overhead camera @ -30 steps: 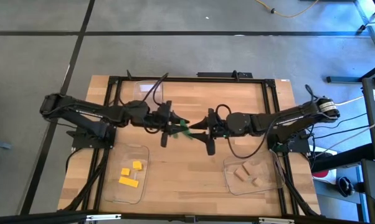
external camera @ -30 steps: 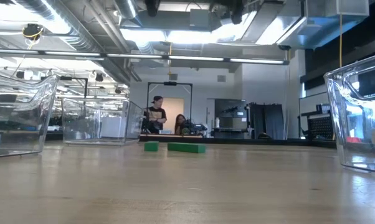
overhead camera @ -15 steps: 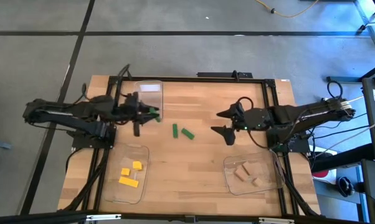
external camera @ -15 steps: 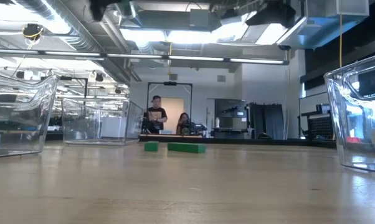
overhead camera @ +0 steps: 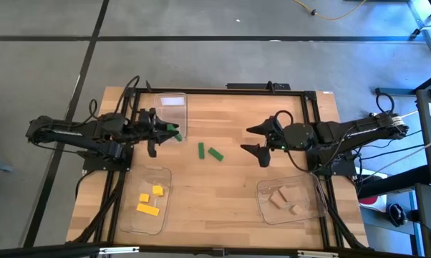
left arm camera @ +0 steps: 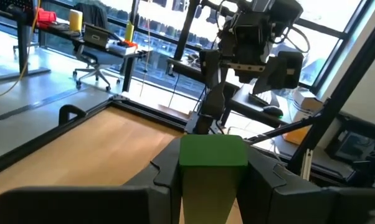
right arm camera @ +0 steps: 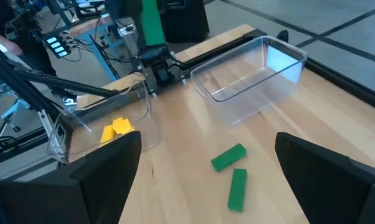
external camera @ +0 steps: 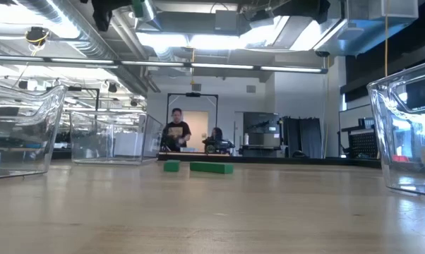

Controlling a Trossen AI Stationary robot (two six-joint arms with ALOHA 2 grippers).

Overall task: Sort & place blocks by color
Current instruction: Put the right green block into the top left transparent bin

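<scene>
Deposit step in hand — left gripper (overhead camera: 174,134) clamped on a green block (left arm camera: 213,151), held above the surface at the near edge of the empty clear tray (overhead camera: 173,101) in the far-left corner. Block carried upright between the fingers (left arm camera: 170,169), one end projecting past the tips. Needs carrying further over the tray's open middle before release, not let go at the rim, where a bounce off the wall seems likely. Best lowered close to the tray floor first, then fingers parted slowly so the bar drops flat rather than toppling out. Right gripper (overhead camera: 259,140) spread wide and holding nothing, hovering right of centre above the surface; two more green blocks (overhead camera: 208,151) lying loose near mid-surface, just beside each other, apparently next in line. Worth keeping the right arm clear of the left's return path — both arms work the same middle ground. Yellow blocks (overhead camera: 149,200) already in the near-left tray (overhead camera: 127,218), tan blocks (overhead camera: 281,200) in the near-right tray (overhead camera: 318,206). People visible in the room beyond, well away from the rig.
</scene>
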